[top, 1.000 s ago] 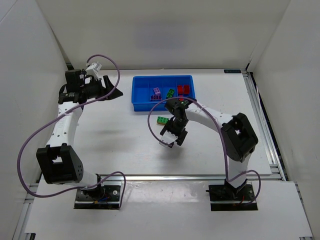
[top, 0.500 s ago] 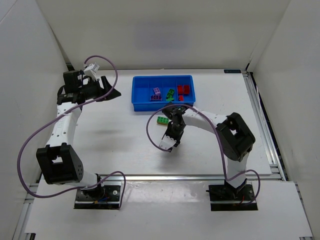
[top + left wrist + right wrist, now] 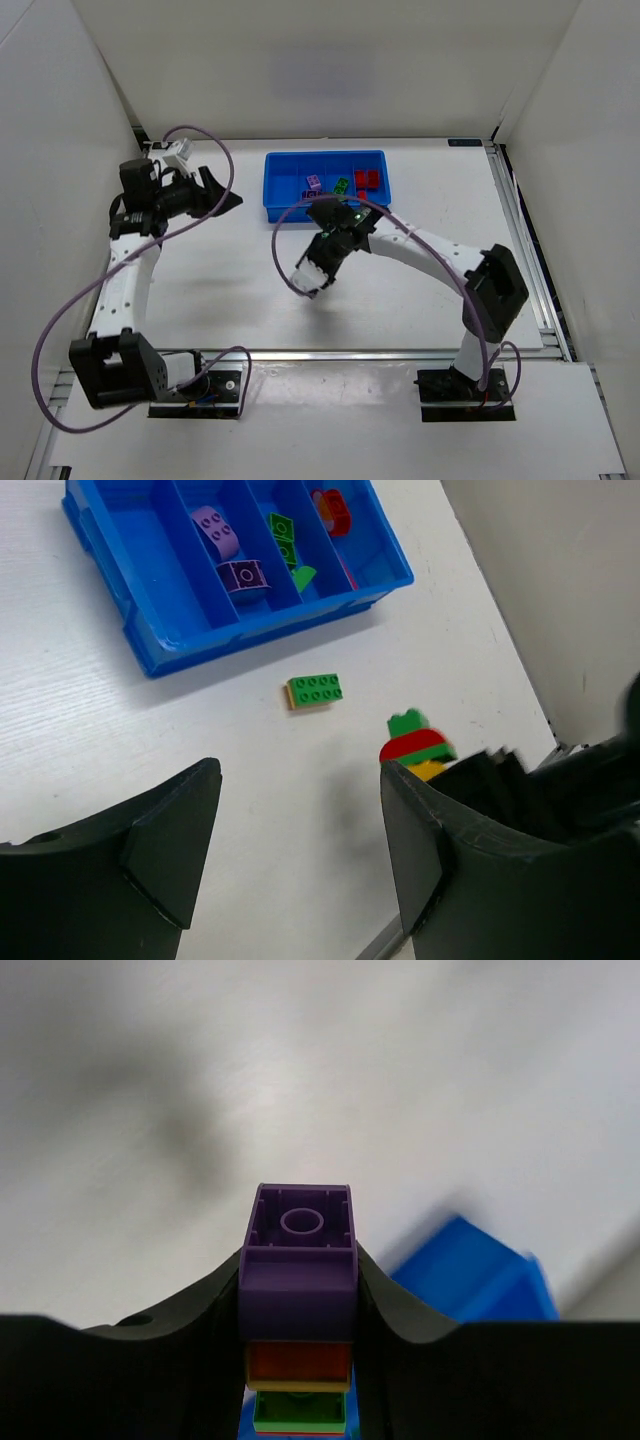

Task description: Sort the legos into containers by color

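Observation:
My right gripper (image 3: 325,252) (image 3: 298,1260) is shut on a stack of joined legos (image 3: 298,1290), purple at the tip, then red, yellow and green. It holds the stack above the table, in front of the blue tray (image 3: 325,157). The stack also shows in the left wrist view (image 3: 415,745). A loose green lego (image 3: 315,690) lies on the table just in front of the tray (image 3: 250,645); my right arm hides it in the top view. Separate compartments hold purple (image 3: 243,577), green (image 3: 283,535) and red (image 3: 333,510) legos. My left gripper (image 3: 225,190) (image 3: 300,780) is open and empty, left of the tray.
White walls close in the table at the left, back and right. A metal rail (image 3: 520,240) runs along the table's right edge. Purple cables (image 3: 280,245) loop from both wrists.
My right gripper has moved left with the stack and now covers the loose green lego in the top view. My left arm has shifted a little lower, its gripper still open.

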Controlling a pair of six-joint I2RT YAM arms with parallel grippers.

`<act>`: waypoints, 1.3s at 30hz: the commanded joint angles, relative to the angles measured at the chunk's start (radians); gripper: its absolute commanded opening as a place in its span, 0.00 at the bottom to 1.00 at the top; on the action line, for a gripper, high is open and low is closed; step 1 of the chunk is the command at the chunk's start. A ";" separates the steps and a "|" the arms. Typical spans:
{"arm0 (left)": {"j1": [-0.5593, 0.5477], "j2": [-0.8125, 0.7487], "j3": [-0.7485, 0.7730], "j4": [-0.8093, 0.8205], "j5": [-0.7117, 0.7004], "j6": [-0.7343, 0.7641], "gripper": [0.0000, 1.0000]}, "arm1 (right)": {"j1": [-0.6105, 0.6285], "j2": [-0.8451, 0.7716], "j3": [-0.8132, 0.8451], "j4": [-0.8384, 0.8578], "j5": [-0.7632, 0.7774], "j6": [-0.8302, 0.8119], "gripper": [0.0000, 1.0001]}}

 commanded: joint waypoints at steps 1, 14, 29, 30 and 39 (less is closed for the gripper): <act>0.004 -0.132 -0.072 0.058 0.026 -0.059 0.75 | -0.010 -0.075 0.198 0.041 -0.036 0.434 0.02; -0.017 -0.433 -0.350 0.257 0.186 -0.071 0.79 | -0.463 0.085 0.418 0.105 -0.733 1.887 0.00; -0.238 -0.350 -0.159 0.049 0.080 0.432 0.77 | -0.531 0.140 0.251 0.504 -0.858 2.455 0.00; -0.249 -0.350 -0.157 0.039 0.068 0.456 0.77 | -0.531 0.135 0.241 0.507 -0.858 2.470 0.00; -0.445 -0.384 -0.238 0.104 -0.185 0.861 0.77 | -0.507 0.164 0.226 0.688 -0.869 2.779 0.00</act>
